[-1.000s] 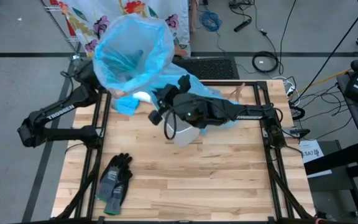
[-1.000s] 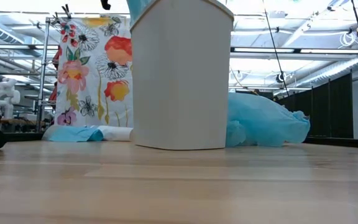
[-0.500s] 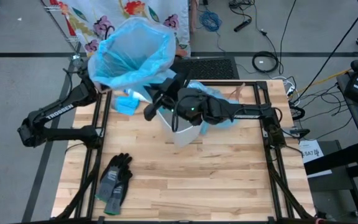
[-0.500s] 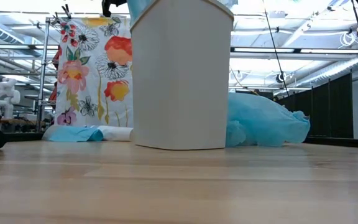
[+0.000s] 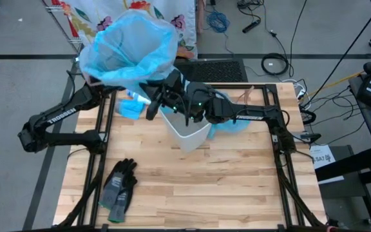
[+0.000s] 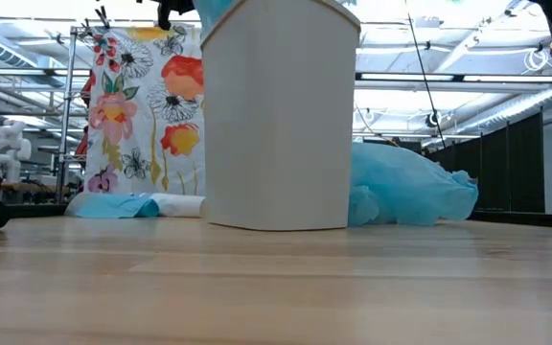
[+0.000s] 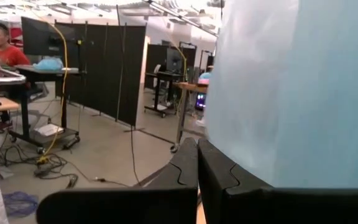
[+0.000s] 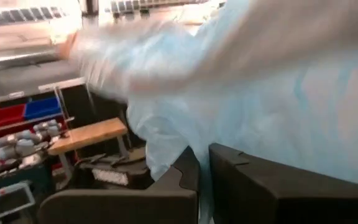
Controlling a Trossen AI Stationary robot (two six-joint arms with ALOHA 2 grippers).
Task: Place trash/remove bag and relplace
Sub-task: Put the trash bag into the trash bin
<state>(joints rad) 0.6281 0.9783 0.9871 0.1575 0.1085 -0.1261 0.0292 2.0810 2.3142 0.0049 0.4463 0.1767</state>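
A light-blue plastic bag (image 5: 133, 46) is held open in the air over the table's far left corner. My left gripper (image 7: 197, 163) is shut at its left rim; the bag hides it in the high view. My right gripper (image 5: 154, 106) is shut at the bag's lower right part, just left of the white bin (image 5: 189, 132). The bin stands upright on the table (image 5: 192, 187). A second, bulging blue bag (image 6: 410, 187) lies on the table behind the bin. The trash is out of view. My left gripper has the bag's film (image 7: 211, 134) pinched between its shut fingers, which point about level toward the table's right. The bag stands up above and beside the fingers, clear of the table. My right gripper pinches a bunched part of the bag's film (image 8: 166, 152) between its shut fingers, coming about level from the table's right. One layer or several, I cannot tell. The film rises away from the fingers, lifted clear.
A pair of dark grey gloves (image 5: 118, 187) lies near the table's front left. A white tube-shaped bottle (image 5: 140, 100) and a flat folded blue sheet (image 5: 131, 111) lie at the far left, under the raised bag. A flowered cloth (image 6: 142, 105) hangs beyond the far edge.
My right gripper has gone up and toward the table's far left, with the bag's film in it. The bag's mouth has risen and shifted left, and more of the white bin's rim shows.
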